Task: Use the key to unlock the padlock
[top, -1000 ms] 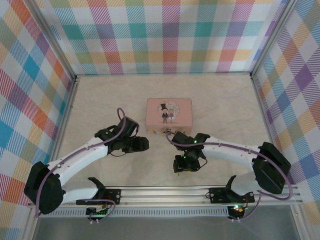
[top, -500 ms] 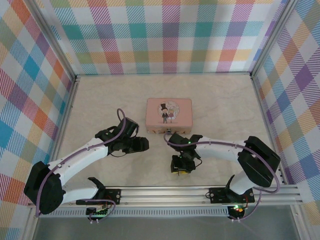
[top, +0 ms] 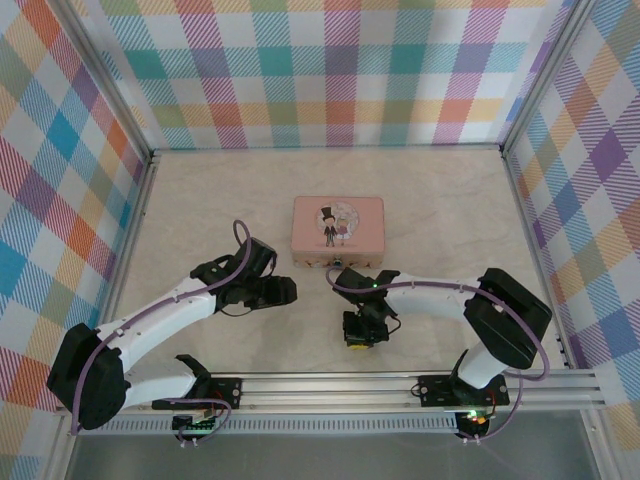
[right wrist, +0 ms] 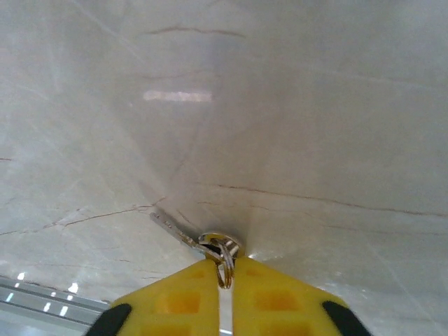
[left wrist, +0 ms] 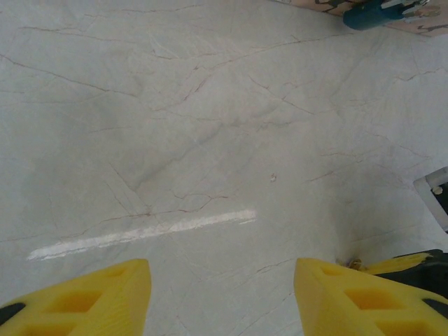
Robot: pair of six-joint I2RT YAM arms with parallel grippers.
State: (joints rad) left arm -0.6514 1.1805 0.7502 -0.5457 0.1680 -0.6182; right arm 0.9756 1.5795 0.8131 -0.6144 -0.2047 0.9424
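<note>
Stone tabletop (top: pixel 450 210) is stretching open to every wall, the pink tin (top: pixel 338 225) sitting mid-frame. Lower left of it, the left gripper (top: pixel 288 290) is hovering, fingers spread. The padlock (left wrist: pixel 371 15) is resting at the tin's near edge. Bottom centre, the right gripper (right wrist: pixel 225 269) is pinching the key (right wrist: pixel 183 236) by its ring.

Left fingers (left wrist: pixel 77 297) wide apart, right fingers (right wrist: pixel 175 302) together.

I'm seeing a pale marble-look surface (top: pixel 440 200), veined, boxed in by pastel plaid walls (top: pixel 340 70); light is glaring off it.
</note>
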